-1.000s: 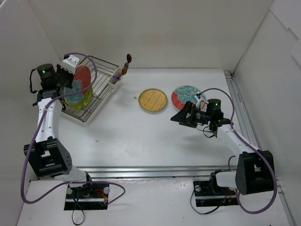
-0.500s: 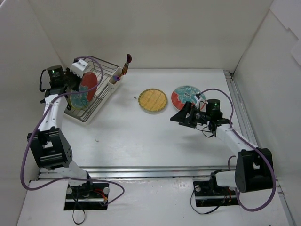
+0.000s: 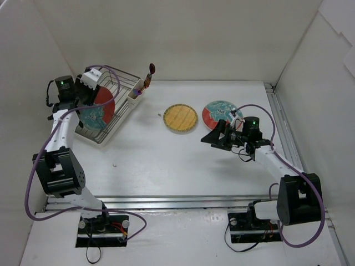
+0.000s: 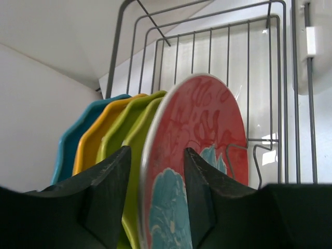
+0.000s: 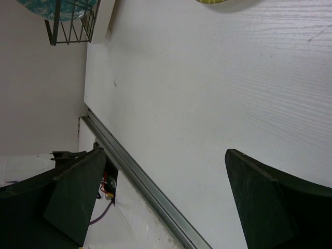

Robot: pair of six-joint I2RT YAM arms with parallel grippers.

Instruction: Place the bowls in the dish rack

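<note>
Red-and-teal bowl (image 4: 207, 135) rim inside left tool (image 4: 157, 155)

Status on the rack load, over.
Left pincer open, astride red-and-teal bowl upright in dish rack. Right pincer open, empty. Tan bowl, patterned bowl on table. Nothing blocking.

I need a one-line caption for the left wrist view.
Left gripper open around a red-and-teal bowl upright in the dish rack beside four more bowls.

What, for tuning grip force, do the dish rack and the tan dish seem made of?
Dish rack: thin grey metal wire, judging by its bent rods and dull sheen; possibly coated. Tan dish: apparently woven straw or rattan, from its gridded matte face; too small to be sure.
</note>
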